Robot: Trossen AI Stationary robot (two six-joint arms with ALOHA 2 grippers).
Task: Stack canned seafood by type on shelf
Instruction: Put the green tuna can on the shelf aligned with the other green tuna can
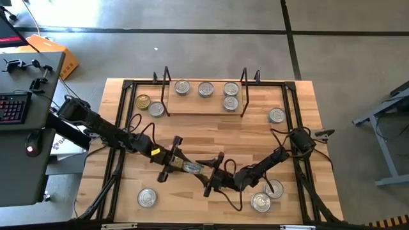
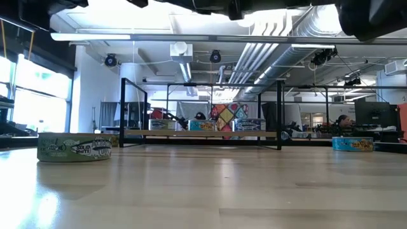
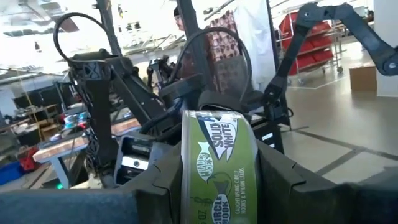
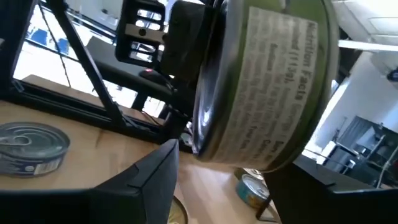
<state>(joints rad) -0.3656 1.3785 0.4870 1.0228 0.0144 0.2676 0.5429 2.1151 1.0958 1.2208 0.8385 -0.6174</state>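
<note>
Left pincer (image 1: 186, 167) clamps green-labelled tin (image 1: 192, 168) mid-table; right pincer (image 1: 216, 176) faces it.

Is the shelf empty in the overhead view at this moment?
No. The high view shows four silver-lidded tins already sitting on the shelf between its black wire uprights.

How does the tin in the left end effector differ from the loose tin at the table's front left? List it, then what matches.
1. The held tin is clamped in the left end effector, off the table; the loose tin sits free on it.
2. The held tin is turned on edge; the loose tin lies flat, lid up.
Shared: both are short, round and carry a green "Solid White" label.
</note>
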